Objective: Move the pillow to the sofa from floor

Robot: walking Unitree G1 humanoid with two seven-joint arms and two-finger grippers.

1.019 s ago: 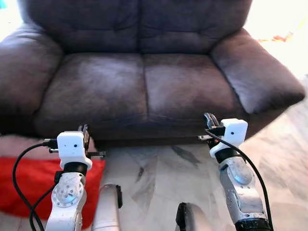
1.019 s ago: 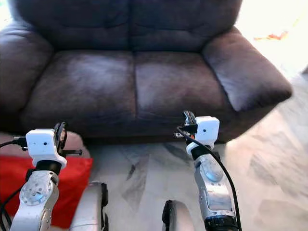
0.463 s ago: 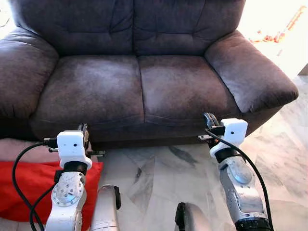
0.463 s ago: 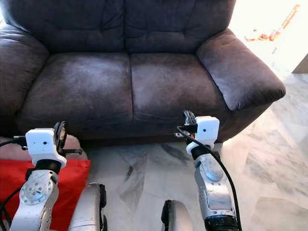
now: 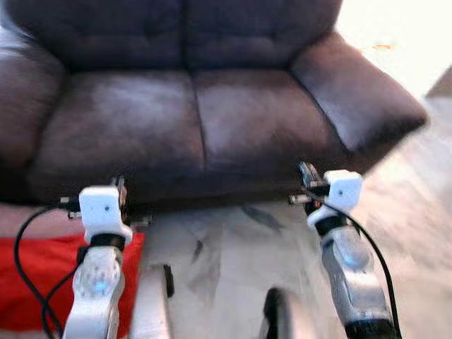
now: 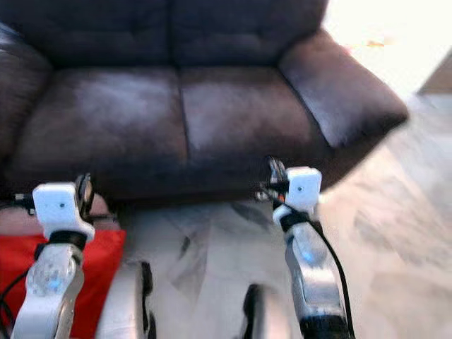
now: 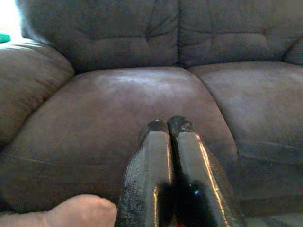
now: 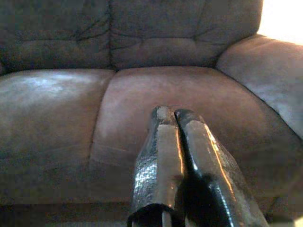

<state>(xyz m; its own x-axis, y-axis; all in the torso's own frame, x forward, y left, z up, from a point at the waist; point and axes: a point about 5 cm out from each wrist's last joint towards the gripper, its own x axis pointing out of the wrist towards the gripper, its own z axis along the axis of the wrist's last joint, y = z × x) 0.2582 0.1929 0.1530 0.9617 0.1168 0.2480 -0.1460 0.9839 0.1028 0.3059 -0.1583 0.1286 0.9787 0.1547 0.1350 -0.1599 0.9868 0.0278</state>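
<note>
A dark brown two-seat sofa (image 5: 198, 113) stands right in front of me, its seat cushions bare. On the floor at my lower left lies a red soft thing (image 5: 42, 275), with a pale pink rounded thing (image 7: 80, 210) just beyond it against the sofa's base; I cannot tell which is the pillow. My left gripper (image 5: 121, 192) is held up before the sofa's front edge, above the red thing, shut and holding nothing. My right gripper (image 5: 307, 174) is level with it in front of the right seat cushion, also shut and holding nothing.
Pale marble floor (image 5: 233, 247) runs between me and the sofa and out to the right. The sofa's thick armrests (image 5: 360, 92) flank the seat. A bright sunlit patch (image 5: 395, 28) lies at the back right. The eye views are blurred.
The whole picture has shifted and blurred, so the camera has moved. Both arms keep the same raised pose and both grippers stay shut.
</note>
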